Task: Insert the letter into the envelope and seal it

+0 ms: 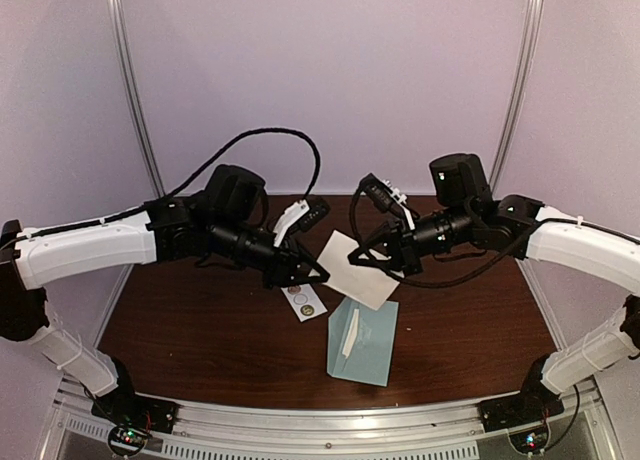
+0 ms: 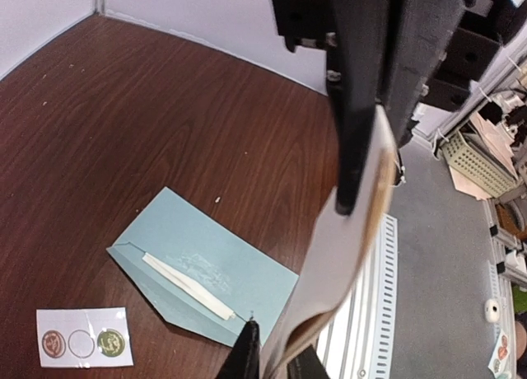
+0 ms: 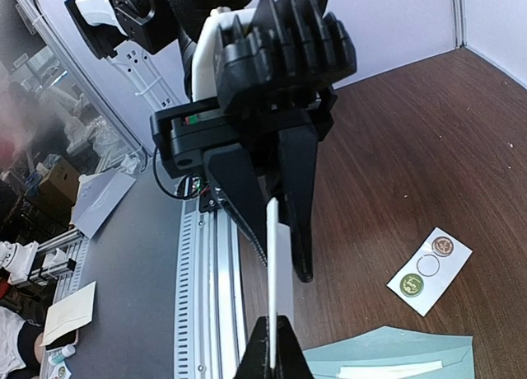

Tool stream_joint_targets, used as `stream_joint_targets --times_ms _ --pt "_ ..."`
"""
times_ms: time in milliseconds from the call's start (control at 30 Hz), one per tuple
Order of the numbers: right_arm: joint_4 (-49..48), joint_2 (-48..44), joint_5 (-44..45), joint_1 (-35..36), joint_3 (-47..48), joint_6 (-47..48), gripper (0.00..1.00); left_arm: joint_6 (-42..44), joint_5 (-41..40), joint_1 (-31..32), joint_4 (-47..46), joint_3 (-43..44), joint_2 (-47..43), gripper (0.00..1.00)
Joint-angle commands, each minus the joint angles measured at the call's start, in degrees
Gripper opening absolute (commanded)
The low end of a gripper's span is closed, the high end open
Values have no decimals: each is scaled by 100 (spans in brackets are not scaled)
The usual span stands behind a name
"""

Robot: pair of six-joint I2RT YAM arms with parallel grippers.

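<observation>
Envelope (image 1: 372,348): one; letter (image 1: 357,270): one; sticker strip (image 1: 305,302): one.

- Letter (image 1: 368,280): plain white rectangular sheet, unfolded. It is held clear of the worktop (image 1: 200,330) and tilted, above the envelope's far end. The left claw (image 1: 319,275) is opening at its left corner, and the right claw (image 1: 354,261) is closed on it from the right.
- Envelope (image 1: 372,345): pale teal-blue and rectangular, lying flat on the worktop near the front centre. The pointed flap is open and lies flat. A white strip (image 2: 188,285) runs along the flap's crease.
</observation>
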State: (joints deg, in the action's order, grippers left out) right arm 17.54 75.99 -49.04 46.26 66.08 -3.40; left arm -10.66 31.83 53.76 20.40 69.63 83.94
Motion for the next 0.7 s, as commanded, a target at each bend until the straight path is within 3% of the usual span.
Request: stream_joint_targets --times_ms 0,33,133,333,500,667 --pt "-614 -285 394 32 -70 -286 0 -138 -869 30 -519 -13 -314 22" --pt "-877 -388 516 32 -171 -398 0 -234 -1100 28 -731 -144 -446 26" --pt "-1773 -721 949 24 -508 -775 0 -540 -1765 26 -1770 -757 -974 52" --pt "-4044 -1119 1783 32 -1320 -1853 0 -1224 -2837 28 -4240 -2190 -1963 77" --pt "-5107 -1024 2029 109 -1554 -2269 0 -1755 -2888 30 -5053 -2432 -1950 81" --pt "-5464 -796 2068 303 -1409 -2319 0 -1926 -2311 30 -5559 -2454 -1639 81"
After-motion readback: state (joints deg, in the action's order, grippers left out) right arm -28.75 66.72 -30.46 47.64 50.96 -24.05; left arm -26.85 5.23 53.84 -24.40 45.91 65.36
